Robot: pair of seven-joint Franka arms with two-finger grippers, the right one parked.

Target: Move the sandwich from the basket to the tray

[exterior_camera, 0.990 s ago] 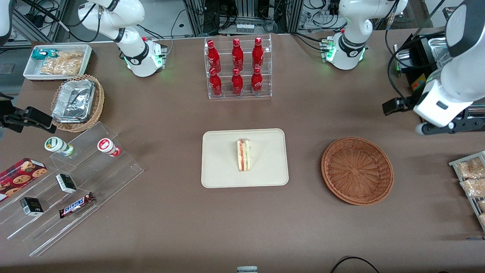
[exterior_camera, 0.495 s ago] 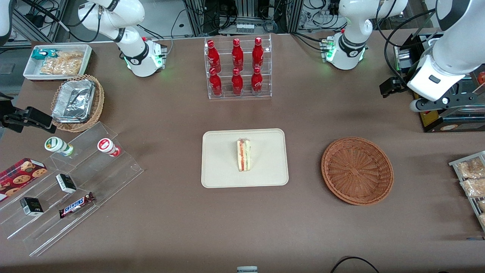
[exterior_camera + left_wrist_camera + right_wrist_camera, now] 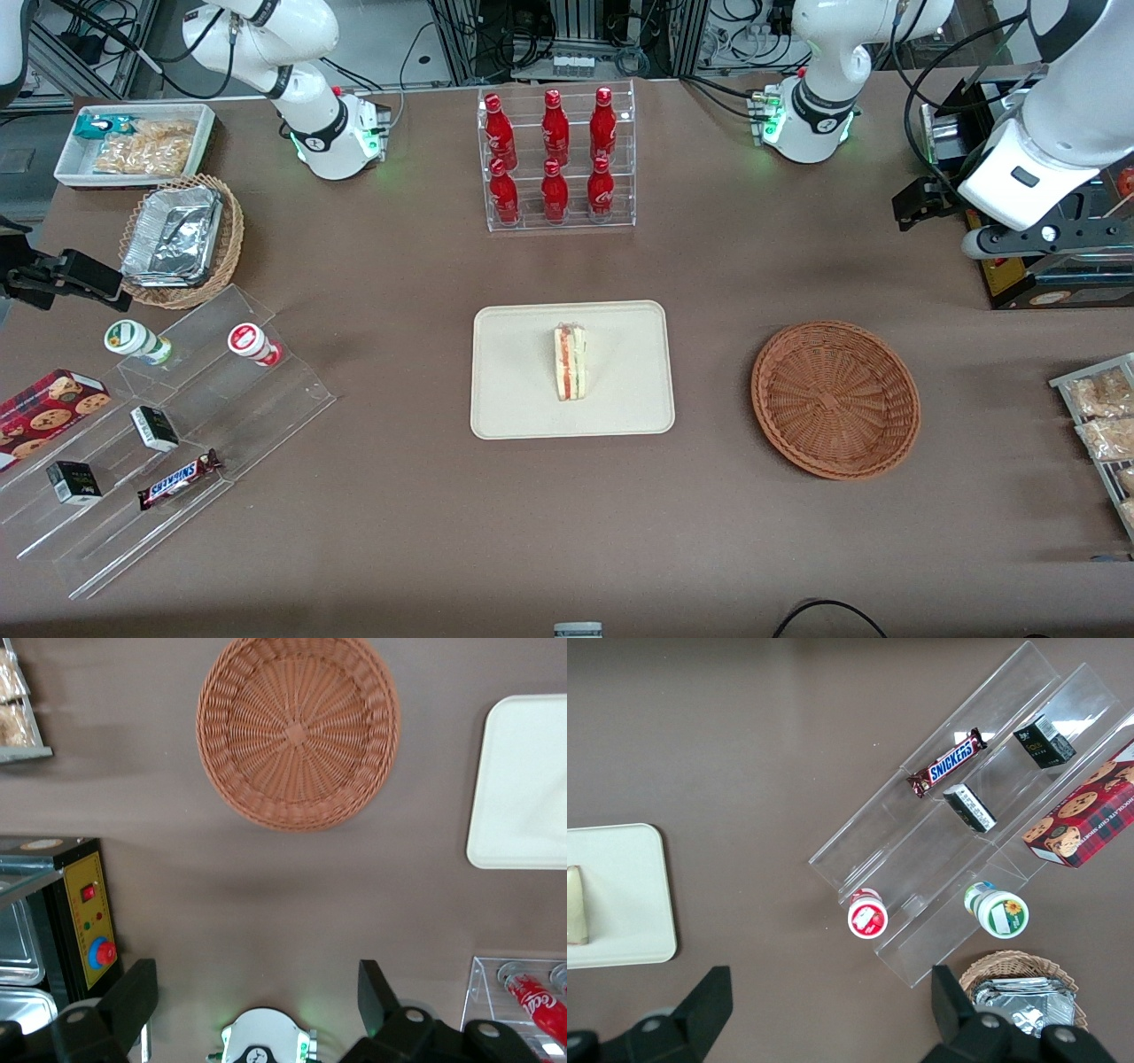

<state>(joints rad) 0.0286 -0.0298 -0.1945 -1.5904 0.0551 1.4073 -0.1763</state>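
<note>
The working arm is raised at its own end of the tabletop (image 3: pixel 399 532), its wrist tilted over a black box with a yellow panel (image 3: pixel 89 930). Its claw (image 3: pixel 257 1001) hangs high above bare tabletop, farther from the front camera than the basket (image 3: pixel 835 400), its 2 fingers (image 3: pixel 133 997) spread wide and released, holding nothing. The 1 sandwich (image 3: pixel 570 361) lies in the middle of the 1 tray (image 3: pixel 523 403), with bare tray all around it. The basket sits beside the tray, well apart from it, with open tabletop between them. 6 red bottles (image 3: pixel 554 152) stand in a clear rack, farther from the front camera than the tray.
</note>
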